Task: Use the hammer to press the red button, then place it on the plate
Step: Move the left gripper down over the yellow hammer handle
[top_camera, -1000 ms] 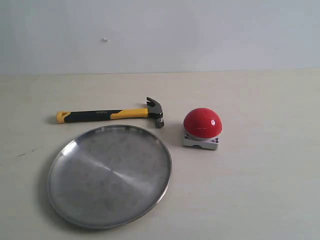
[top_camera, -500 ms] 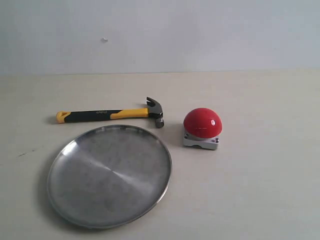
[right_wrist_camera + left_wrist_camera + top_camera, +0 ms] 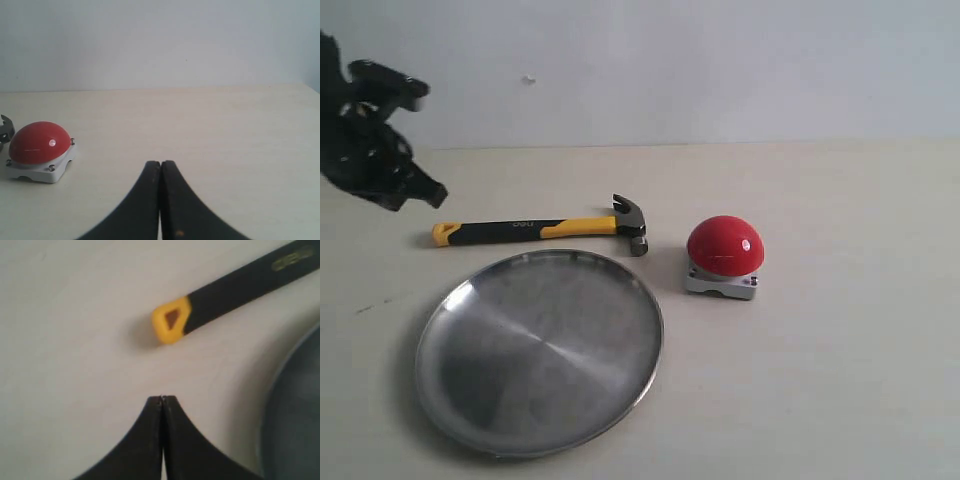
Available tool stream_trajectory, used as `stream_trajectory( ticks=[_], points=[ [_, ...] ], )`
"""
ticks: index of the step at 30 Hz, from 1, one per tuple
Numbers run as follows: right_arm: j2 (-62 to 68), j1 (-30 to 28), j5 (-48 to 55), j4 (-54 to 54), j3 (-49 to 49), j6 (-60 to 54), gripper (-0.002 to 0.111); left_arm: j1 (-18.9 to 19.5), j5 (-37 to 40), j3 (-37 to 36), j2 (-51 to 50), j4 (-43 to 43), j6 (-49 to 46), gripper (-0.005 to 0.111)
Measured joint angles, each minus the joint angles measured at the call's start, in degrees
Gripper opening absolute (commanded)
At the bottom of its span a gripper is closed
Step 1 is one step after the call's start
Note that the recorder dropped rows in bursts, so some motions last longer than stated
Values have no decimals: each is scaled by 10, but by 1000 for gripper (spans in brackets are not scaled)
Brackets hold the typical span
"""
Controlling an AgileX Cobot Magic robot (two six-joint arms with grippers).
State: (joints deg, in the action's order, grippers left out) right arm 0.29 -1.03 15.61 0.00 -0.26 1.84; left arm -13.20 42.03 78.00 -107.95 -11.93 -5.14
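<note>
left gripper [image 3: 162,399] is pinched shut, fingertips pressed together, nothing between them. it hangs over bare bench [image 3: 840,380] by the far left corner, clear of everything. just ahead of its tips sits the yellow butt end of the hammer [image 3: 535,229], close but not touching. that hammer lies flat on the bench, handle pointing to the left edge, dark head toward the middle, claw aimed at the far edge. pale lettering shows on the black part of the grip.

right beside the hammer, on the side toward the front edge, lies the plate [image 3: 540,350], broad and silver with nothing on it. its far rim runs just beside the handle and head; whether they touch, i can't tell. a step toward the right edge from the hammer head stands the red button [image 3: 724,245], glossy dome upright on its grey square base, near the head but apart from it.

right gripper [image 3: 160,164] is clamped closed too and holds nothing. it is out of the exterior view; its own camera shows it over open bench, well apart from the button.
</note>
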Motion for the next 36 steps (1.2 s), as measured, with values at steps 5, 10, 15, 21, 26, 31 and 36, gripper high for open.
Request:
stream_trajectory(
  ticks=[5, 10, 15, 21, 26, 31, 36],
  points=[
    [0, 0, 0, 0, 0, 0, 0, -62, 68, 125, -33, 32, -138, 0],
    [0, 0, 0, 0, 0, 0, 0, -120, 220, 255, -92, 37, -298, 0],
    [0, 0, 0, 0, 0, 0, 0, -147, 225, 337, -156, 50, -346, 0],
    [0, 0, 0, 0, 0, 0, 0, -147, 206, 407, -227, 58, -377, 0],
    [0, 0, 0, 0, 0, 0, 0, -147, 242, 483, -279, 92, -424, 0],
    [0, 0, 0, 0, 0, 0, 0, -147, 272, 537, -320, 147, -478, 0],
    [0, 0, 0, 0, 0, 0, 0, -148, 275, 550, -344, 153, -496, 0]
  ],
)
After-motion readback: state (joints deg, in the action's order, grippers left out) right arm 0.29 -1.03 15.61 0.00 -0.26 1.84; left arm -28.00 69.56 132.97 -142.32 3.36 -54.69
